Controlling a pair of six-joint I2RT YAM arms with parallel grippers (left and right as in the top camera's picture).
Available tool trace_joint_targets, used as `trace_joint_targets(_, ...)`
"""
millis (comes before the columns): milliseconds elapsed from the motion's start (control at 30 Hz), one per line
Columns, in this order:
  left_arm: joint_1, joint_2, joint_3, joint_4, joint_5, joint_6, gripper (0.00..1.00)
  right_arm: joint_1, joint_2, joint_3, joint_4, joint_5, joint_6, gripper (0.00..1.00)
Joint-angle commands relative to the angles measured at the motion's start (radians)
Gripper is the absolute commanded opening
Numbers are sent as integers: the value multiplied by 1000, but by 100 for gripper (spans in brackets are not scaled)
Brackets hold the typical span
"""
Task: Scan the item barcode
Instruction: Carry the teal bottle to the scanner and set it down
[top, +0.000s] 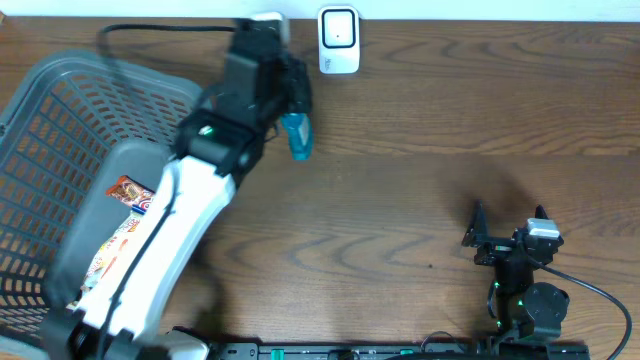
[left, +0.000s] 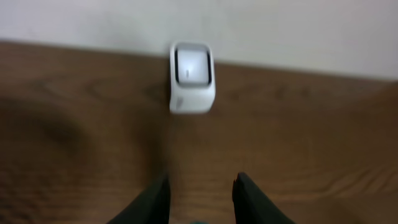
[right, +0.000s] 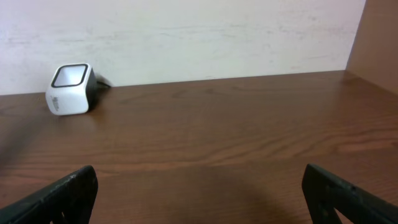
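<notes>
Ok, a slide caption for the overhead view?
Left pincer holds a teal item near the white scanner; right pincer idles open.

Tabletop (top: 420, 110): brown wood with clear grain, smooth, with a low sheen ahead of both sets of jaws.
Wall (right: 186, 31), beyond the right jaws: white, matt, faintly rough.
Scanner (left: 192, 78), straight ahead of the left jaws: smooth, glossy white plastic; its window was darker and glassy.
Blue item (top: 298, 137), between the left jaws: shiny teal plastic, looked translucent.
Left jaws and right jaws: black, matt, plastic-looking.
Arm shell (top: 190, 215), behind the left jaws: glossy white plastic, with black matt housing nearer the jaws.
Basket (top: 60, 110), behind and left of the left jaws: dull grey plastic lattice.
Packets (top: 130, 190) inside it: glossy printed film.
Cable (top: 150, 30): black, matt.
</notes>
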Motion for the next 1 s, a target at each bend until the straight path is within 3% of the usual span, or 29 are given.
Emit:
trace_joint_targets(0,-51,50,18,18,-5,20,31,-5,-6,-2,-5,-3,13,99)
trace_joint_targets(567,-163,253,2,35,-5,40,31,-5,-6,-2,-5,-3,13,99)
trace_joint_targets(967,-179,273,-28,42,-6,40,31,-5,-6,-2,-5,-3,13,99)
